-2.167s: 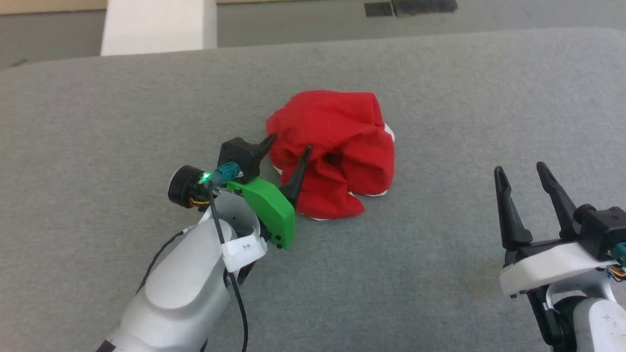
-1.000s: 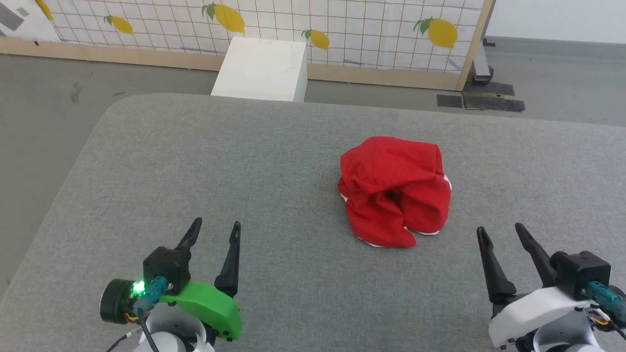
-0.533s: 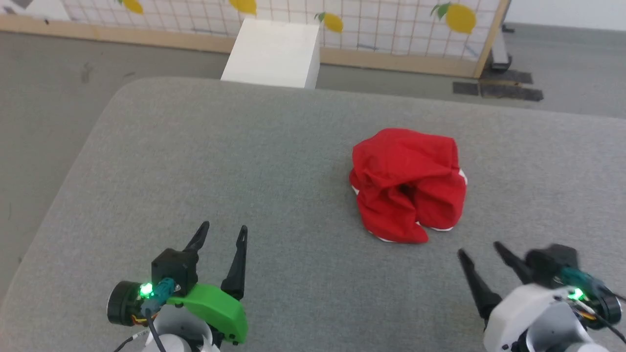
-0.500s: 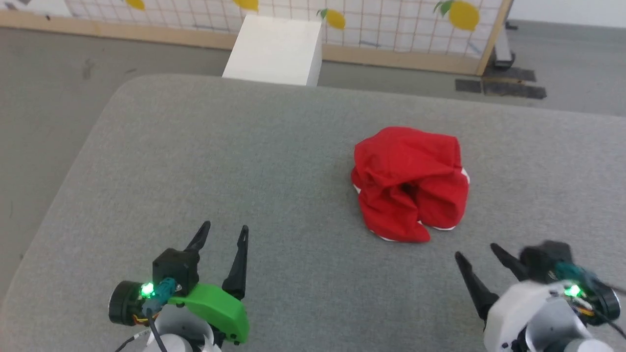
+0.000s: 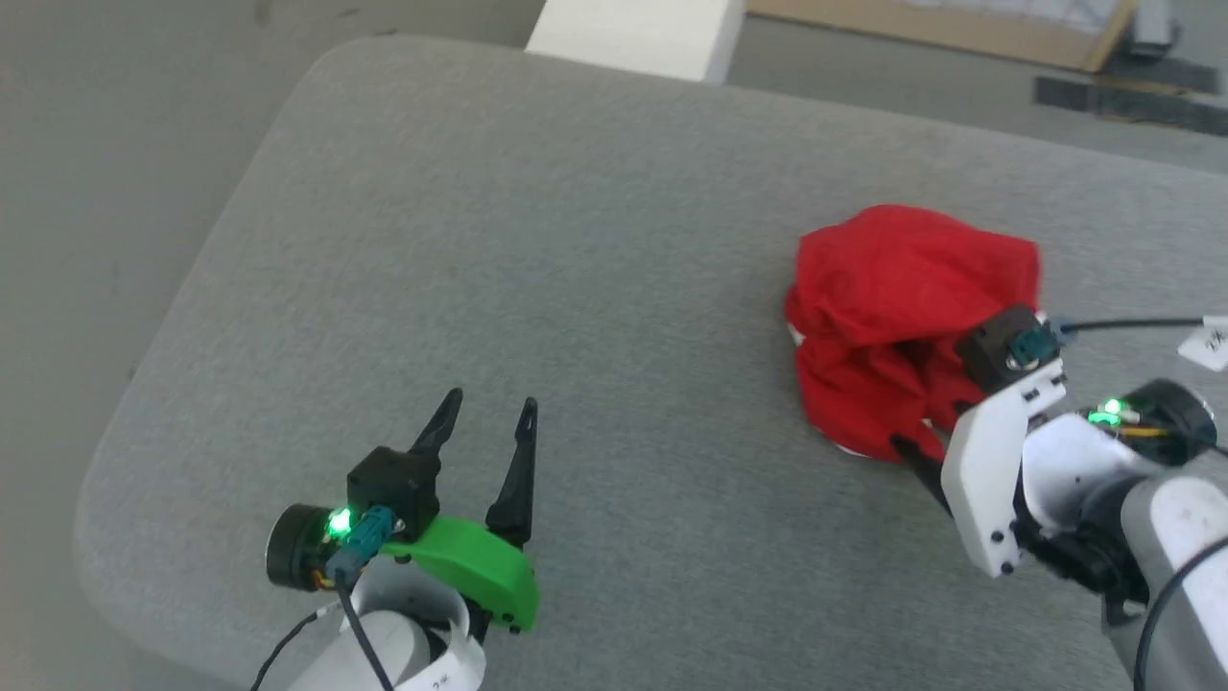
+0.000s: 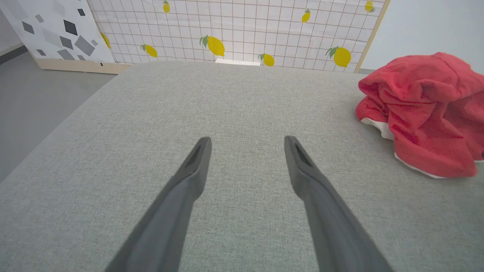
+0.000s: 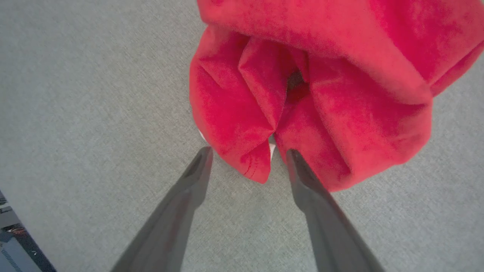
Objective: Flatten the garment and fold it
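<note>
Red shorts point(image 5: 902, 288) crumpled in heap on grey table point(image 5: 576, 240), toward right side. Right pincer point(image 7: 248, 153) spread, tips straddling near hem lobe, nothing pinched. Left pincer point(image 5: 489, 405) spread, empty, well apart. Step: first grasp for flattening. Next: pinch hem, pull outward.

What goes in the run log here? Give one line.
garment: crumpled heap on grey table, not flattened | right gripper: jaws open astride its near edge | left gripper: jaws open, clear of garment
</note>
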Robot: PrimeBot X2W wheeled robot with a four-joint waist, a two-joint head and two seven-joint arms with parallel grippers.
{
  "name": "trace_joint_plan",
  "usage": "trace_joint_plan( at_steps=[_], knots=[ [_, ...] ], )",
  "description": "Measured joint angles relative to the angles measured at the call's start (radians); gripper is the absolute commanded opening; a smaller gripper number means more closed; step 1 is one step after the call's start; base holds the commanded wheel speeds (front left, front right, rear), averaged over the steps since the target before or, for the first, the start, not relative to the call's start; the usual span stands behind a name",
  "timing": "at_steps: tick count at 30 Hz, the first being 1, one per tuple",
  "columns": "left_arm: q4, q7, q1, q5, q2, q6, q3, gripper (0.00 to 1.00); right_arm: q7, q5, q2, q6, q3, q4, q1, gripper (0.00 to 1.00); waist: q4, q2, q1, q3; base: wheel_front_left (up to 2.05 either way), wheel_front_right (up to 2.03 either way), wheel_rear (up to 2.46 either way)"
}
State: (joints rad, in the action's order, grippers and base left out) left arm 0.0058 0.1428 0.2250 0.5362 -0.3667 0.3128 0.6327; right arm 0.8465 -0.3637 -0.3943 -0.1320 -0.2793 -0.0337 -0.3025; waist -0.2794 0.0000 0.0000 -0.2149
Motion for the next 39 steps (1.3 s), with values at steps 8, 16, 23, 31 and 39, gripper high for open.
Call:
trace_joint_plan(
  at_steps=[8, 16, 23, 31, 39],
  knots=[
    [0.037, 0.027, 0.028, -0.007, 0.031, -0.001, 0.003, 1.0, 0.055, 0.011, -0.014, 0.0, -0.034, 0.125, -0.055, 1.0, -0.085, 0.0, 0.0001, -0.052, 0.0, 0.0, 0.0],
    [0.064, 0.031, 0.027, -0.006, 0.035, 0.002, 0.005, 1.0, 0.007, 0.006, -0.021, 0.0, -0.008, 0.142, -0.053, 0.0, -0.111, 0.0, 0.0001, -0.056, 0.0, 0.0, 0.0],
    [0.066, 0.025, 0.017, 0.007, 0.016, 0.006, -0.002, 1.0, 0.001, -0.046, 0.002, 0.0, 0.198, 0.012, 0.084, 0.0, -0.06, 0.0, 0.0001, -0.019, 0.0, 0.0, 0.0],
    [0.042, 0.013, 0.0, 0.02, -0.002, 0.006, -0.007, 1.0, 0.103, 0.003, 0.041, 0.0, 0.46, -0.141, 0.329, 0.0, 0.051, 0.0001, 0.0, 0.033, 0.0, 0.0, 0.0],
    [0.026, 0.005, 0.002, 0.022, -0.002, 0.006, -0.003, 1.0, 0.08, 0.075, 0.105, 0.0, 0.531, -0.143, 0.412, 1.0, 0.142, 0.0, 0.0, 0.055, 0.0, 0.0, 0.0]
  ],
)
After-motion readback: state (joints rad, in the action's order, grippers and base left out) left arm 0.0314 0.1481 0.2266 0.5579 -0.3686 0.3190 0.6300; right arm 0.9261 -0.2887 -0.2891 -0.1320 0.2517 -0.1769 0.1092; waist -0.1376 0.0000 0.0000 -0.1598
